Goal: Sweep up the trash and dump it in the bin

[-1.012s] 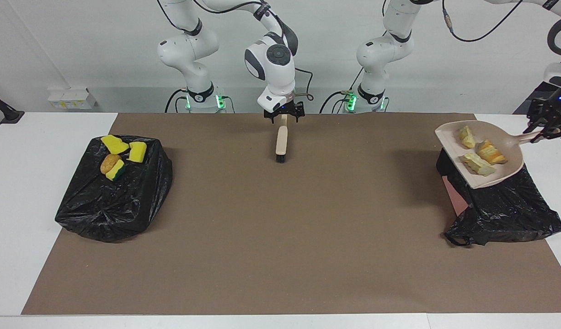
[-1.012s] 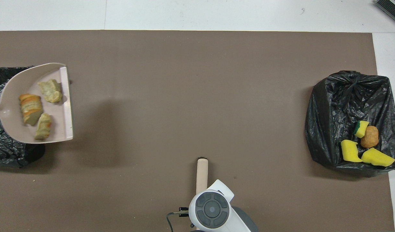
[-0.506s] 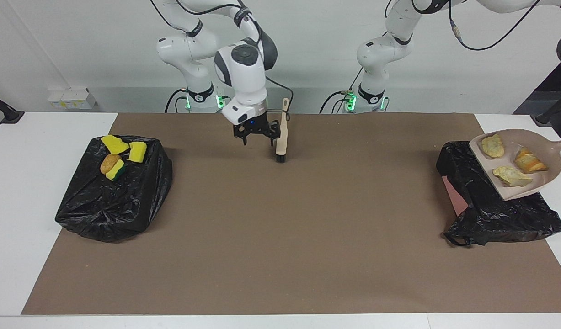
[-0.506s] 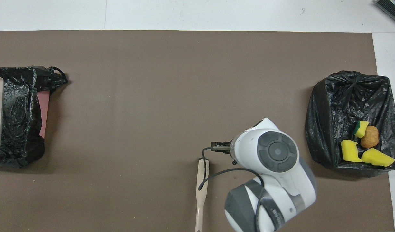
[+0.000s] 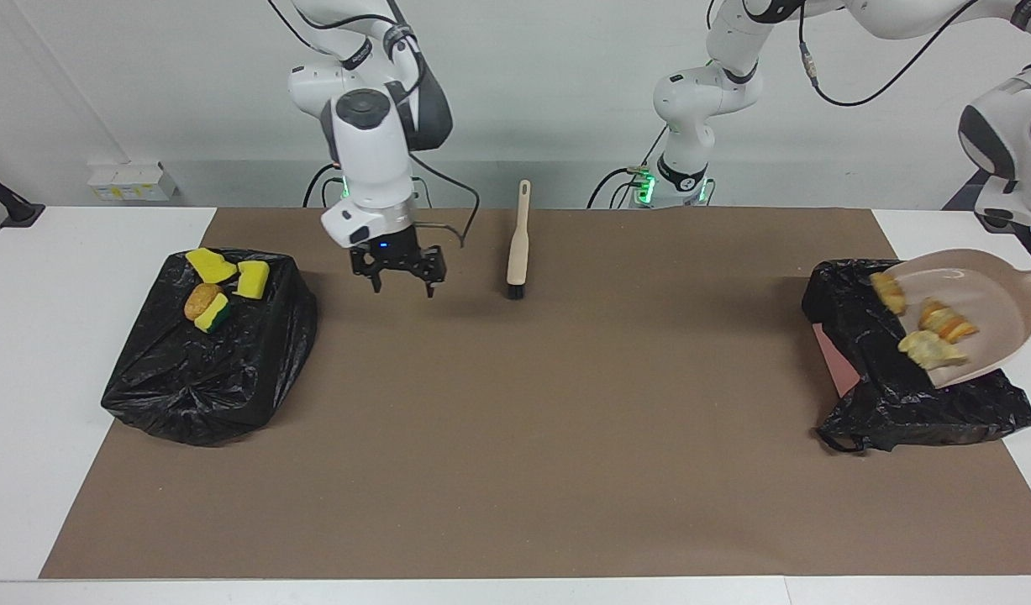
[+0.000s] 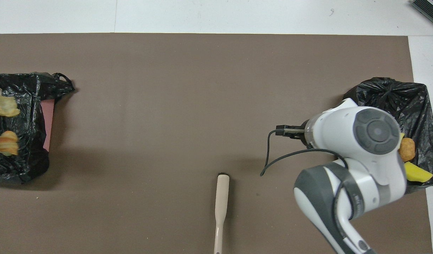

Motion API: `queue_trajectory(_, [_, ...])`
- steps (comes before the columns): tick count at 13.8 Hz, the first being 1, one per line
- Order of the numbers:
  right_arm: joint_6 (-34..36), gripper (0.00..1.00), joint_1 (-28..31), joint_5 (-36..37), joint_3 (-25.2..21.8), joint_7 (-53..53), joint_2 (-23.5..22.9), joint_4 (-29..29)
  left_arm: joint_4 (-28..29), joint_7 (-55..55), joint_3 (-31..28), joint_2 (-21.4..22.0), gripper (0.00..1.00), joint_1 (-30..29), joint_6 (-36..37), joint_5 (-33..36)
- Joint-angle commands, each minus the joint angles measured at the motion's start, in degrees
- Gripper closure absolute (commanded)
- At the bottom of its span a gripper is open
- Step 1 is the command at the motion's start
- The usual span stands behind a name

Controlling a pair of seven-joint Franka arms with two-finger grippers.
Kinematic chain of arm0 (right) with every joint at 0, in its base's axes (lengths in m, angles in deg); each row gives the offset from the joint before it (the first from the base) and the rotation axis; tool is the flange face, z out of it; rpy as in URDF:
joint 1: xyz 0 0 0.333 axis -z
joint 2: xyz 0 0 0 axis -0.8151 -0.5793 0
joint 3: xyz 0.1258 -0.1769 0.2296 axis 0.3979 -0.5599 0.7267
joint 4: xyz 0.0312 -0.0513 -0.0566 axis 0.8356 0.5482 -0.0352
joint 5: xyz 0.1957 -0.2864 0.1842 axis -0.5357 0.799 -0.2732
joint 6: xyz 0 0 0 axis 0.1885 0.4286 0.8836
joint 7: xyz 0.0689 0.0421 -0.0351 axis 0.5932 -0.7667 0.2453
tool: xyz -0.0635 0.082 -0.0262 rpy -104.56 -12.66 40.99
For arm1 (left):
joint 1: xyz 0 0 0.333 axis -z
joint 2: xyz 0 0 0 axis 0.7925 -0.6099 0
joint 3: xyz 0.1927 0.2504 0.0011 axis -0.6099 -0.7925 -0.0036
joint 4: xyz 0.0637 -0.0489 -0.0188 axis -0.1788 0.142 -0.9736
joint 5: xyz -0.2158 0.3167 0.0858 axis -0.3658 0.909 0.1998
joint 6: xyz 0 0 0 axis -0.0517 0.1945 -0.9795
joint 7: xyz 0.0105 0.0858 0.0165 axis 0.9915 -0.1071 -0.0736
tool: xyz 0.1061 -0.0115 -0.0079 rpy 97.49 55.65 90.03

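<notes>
Brown mat [image 5: 515, 437]: 2 bins [image 5: 208, 370], 1 brush [image 5: 518, 252], 1 dustpan [image 5: 981, 294].

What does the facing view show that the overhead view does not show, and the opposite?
Only the facing view shows the tilted dustpan over the bin at the left arm's end and the yellow sponge chunks unobstructed. Both views show the bin's pink wall. Both show the brush, both bins and the bread-like pieces.

Facing view high across the table toward the robots, overhead view steeply down, both sharing the brown mat [image 5: 515, 437].
</notes>
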Motion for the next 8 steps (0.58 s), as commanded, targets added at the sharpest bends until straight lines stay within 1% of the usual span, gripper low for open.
queue_trajectory(1, [3.1,0.00,0.7,1.5,-4.4,8.8,-0.5,-4.5,6.1,-4.7,-0.7,4.7,1.00,2.2,-1.4,9.8])
queue_trajectory(2, [4.8,0.00,1.4,1.5,-5.6,11.3,-0.2,-6.3,6.2,-6.5,-0.7,5.0,1.00,2.5,-0.6,12.9])
queue_trajectory(4, [10.5,0.00,2.8,1.6,-6.7,13.9,-0.1,-11.7,5.9,-7.3,-0.7,5.0,1.00,3.6,2.1,17.6])
queue_trajectory(6, [18.2,0.00,3.6,1.5,-7.9,17.7,0.1,-17.7,5.3,-7.9,-0.3,5.9,1.00,3.7,3.1,17.7])
queue_trajectory(7, [22.3,0.00,3.6,0.6,-9.3,19.4,0.1,-20.7,5.3,-8.0,0.0,6.4,1.00,3.8,3.3,17.3])
queue_trajectory(8, [25.3,0.00,3.6,0.4,-10.0,19.7,0.1,-22.9,5.0,-8.1,0.0,6.8,1.00,4.7,3.9,15.8])
